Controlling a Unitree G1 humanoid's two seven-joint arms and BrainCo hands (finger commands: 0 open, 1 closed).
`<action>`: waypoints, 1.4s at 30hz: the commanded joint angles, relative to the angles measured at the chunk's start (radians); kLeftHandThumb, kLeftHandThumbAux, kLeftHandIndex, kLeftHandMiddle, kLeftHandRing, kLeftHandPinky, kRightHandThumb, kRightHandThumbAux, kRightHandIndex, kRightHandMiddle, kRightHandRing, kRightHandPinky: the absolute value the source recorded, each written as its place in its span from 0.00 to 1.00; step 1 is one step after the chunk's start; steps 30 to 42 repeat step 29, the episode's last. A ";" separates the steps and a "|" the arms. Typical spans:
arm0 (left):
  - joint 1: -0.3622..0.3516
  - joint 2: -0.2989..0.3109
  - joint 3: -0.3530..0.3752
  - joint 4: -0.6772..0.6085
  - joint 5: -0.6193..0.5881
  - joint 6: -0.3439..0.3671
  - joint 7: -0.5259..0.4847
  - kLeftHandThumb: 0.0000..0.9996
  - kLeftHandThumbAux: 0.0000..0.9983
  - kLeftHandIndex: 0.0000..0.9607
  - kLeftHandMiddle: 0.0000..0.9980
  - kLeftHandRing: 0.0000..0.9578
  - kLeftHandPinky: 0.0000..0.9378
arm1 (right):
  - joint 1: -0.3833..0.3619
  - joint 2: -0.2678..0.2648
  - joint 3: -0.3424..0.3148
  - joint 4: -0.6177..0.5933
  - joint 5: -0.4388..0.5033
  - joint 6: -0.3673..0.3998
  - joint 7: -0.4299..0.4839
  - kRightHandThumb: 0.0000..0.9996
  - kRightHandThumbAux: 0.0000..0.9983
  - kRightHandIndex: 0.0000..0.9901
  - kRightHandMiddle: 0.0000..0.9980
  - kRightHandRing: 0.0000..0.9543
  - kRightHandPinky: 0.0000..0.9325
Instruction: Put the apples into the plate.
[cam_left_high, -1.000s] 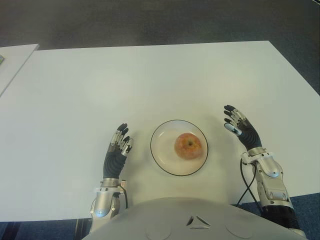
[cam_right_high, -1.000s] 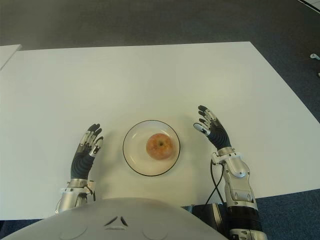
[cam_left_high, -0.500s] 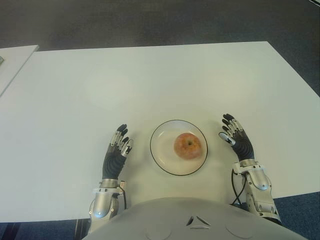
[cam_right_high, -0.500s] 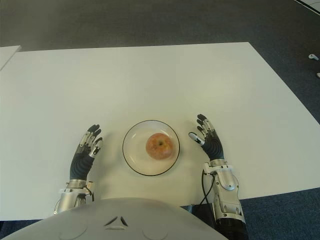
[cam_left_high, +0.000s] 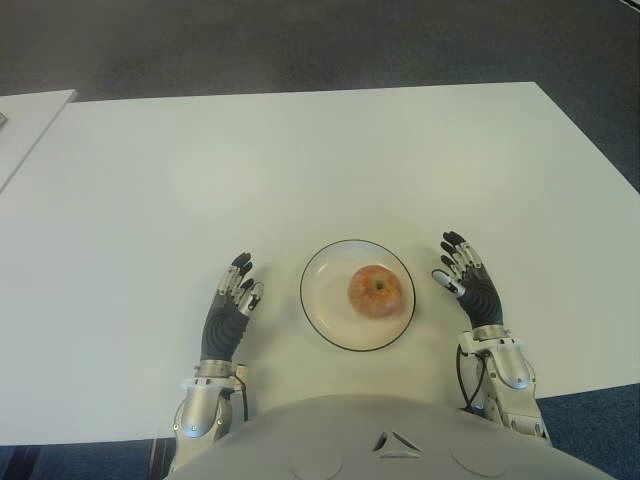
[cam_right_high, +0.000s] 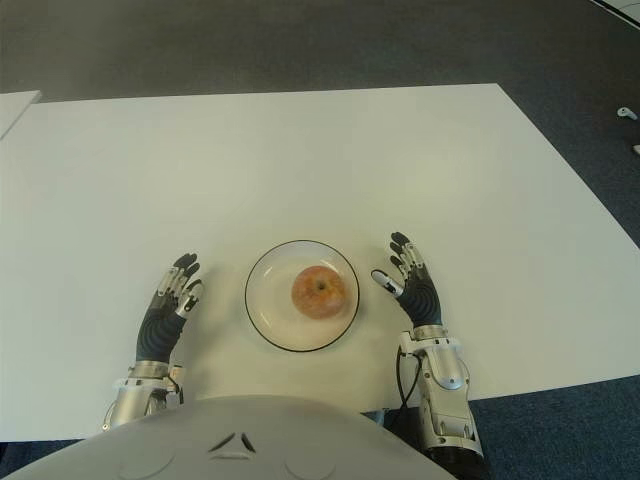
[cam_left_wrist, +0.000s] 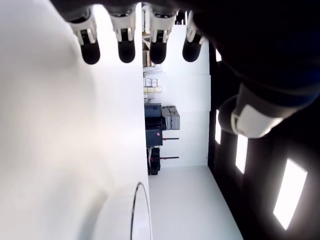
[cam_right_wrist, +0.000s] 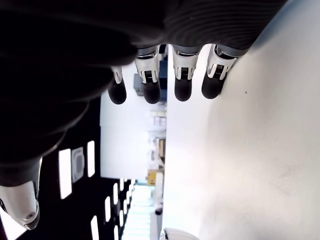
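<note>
Eye views: one reddish-yellow apple (cam_left_high: 375, 291) sitting in white plate (cam_left_high: 318, 315) with dark rim, near front edge of white table (cam_left_high: 300, 160). Left hand (cam_left_high: 228, 312) beside plate on its left, fingers straight, empty. Right hand (cam_left_high: 468, 285) just beside plate on its right, fingers extended, empty.

Left wrist view: fingertips (cam_left_wrist: 126, 50) stretched out, nothing held; plate rim (cam_left_wrist: 134, 215) showing farther off.

Right wrist view: fingertips (cam_right_wrist: 182, 90) extended over table, nothing grasped; sliver of plate rim at frame edge.

A white table (cam_left_high: 300, 150) stands on dark carpet (cam_left_high: 300, 40).
</note>
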 joint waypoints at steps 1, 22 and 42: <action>-0.003 0.010 0.001 0.018 0.010 0.019 0.004 0.10 0.48 0.01 0.00 0.00 0.04 | 0.019 0.020 0.019 0.037 -0.006 0.058 -0.001 0.19 0.58 0.00 0.04 0.01 0.04; -0.108 0.035 0.024 0.229 0.057 0.022 0.034 0.08 0.44 0.00 0.00 0.00 0.04 | 0.019 0.031 0.024 0.076 0.042 0.118 0.025 0.16 0.60 0.00 0.00 0.00 0.00; -0.115 0.046 0.021 0.238 0.081 0.053 0.049 0.07 0.44 0.00 0.00 0.00 0.04 | 0.011 0.040 0.022 0.094 0.045 0.102 0.024 0.16 0.60 0.00 0.00 0.00 0.01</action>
